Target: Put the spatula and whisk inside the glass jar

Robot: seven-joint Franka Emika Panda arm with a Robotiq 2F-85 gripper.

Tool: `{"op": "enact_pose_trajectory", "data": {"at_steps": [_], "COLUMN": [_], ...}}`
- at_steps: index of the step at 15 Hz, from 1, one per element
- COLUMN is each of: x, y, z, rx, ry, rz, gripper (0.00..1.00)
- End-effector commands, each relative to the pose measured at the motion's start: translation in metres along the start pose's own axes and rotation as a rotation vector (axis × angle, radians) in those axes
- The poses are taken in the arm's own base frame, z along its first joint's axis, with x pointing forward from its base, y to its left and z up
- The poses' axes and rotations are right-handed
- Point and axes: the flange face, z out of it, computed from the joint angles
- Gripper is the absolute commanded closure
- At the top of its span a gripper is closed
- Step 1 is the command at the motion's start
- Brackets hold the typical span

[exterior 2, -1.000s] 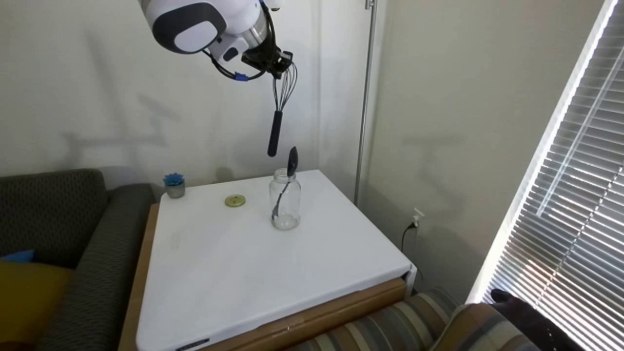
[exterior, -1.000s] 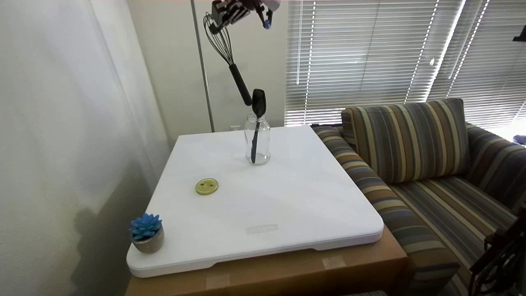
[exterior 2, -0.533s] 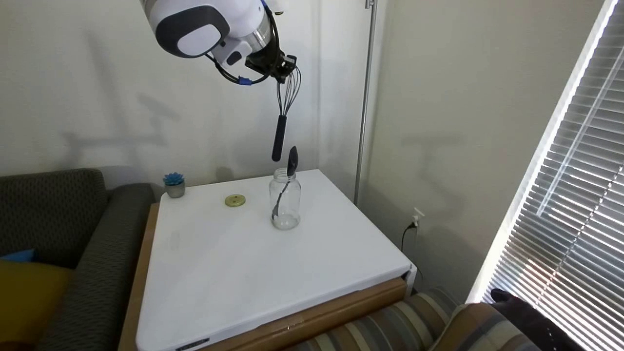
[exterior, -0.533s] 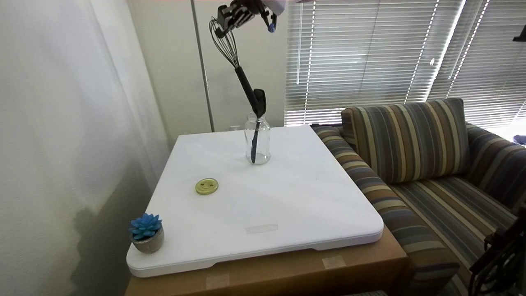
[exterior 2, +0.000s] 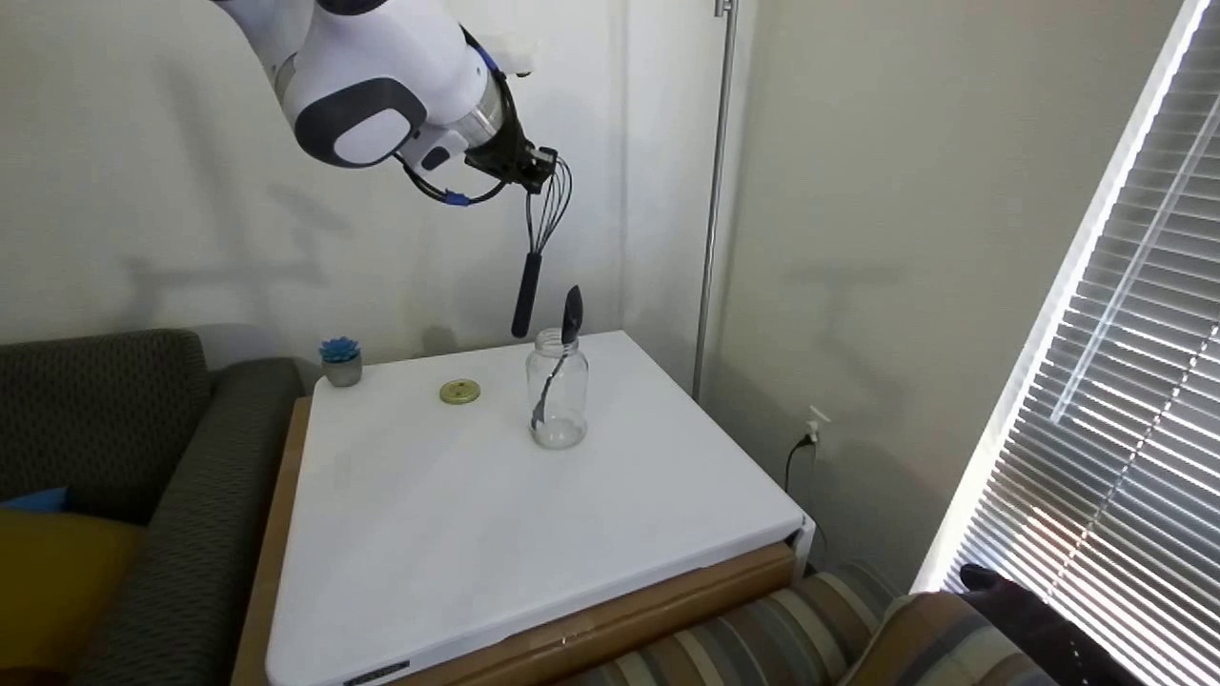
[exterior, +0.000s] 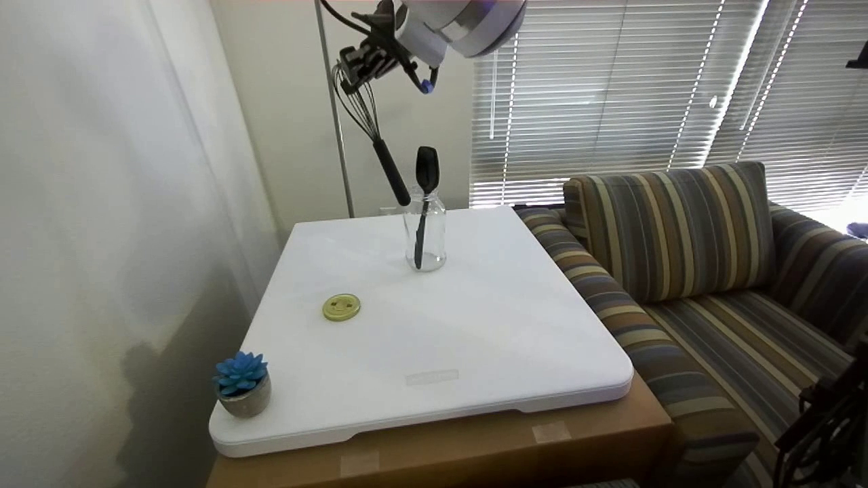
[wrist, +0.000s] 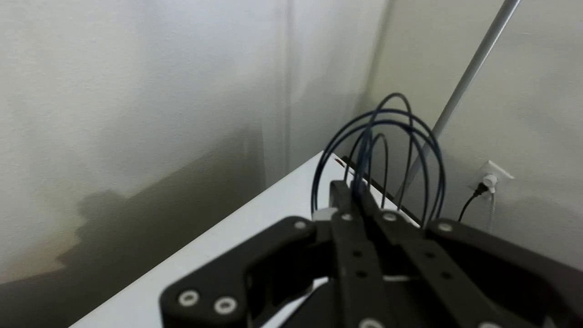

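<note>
at the left of an exterior view we see a blue potted plant [exterior: 241,374] at a corner of the white tabletop [exterior: 502,325], then a yellow-green disc [exterior: 341,307] lying flat. above, we have the gripper [wrist: 351,193] clamped on the wire loops of the whisk [exterior: 381,148], which hangs tilted, handle down, outside the glass jar [exterior: 437,236]. that jar stands upright on the tabletop, and we see the spatula [exterior: 427,176] leaning inside it, head above the mouth. furthest right, we find a striped armchair [exterior: 719,325].
</note>
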Motion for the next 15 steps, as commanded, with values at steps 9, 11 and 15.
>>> {"op": "enact_pose_trajectory", "data": {"at_steps": [9, 11, 15], "x": [-0.029, -0.036, -0.042], "y": [0.001, -0.001, -0.006], "z": [-0.005, -0.009, -0.017], "rx": [0.044, 0.058, 0.089], "ry": [-0.101, -0.121, -0.140], "rz": [0.000, -0.001, -0.014], "gripper": [0.99, 0.99, 0.99]}}
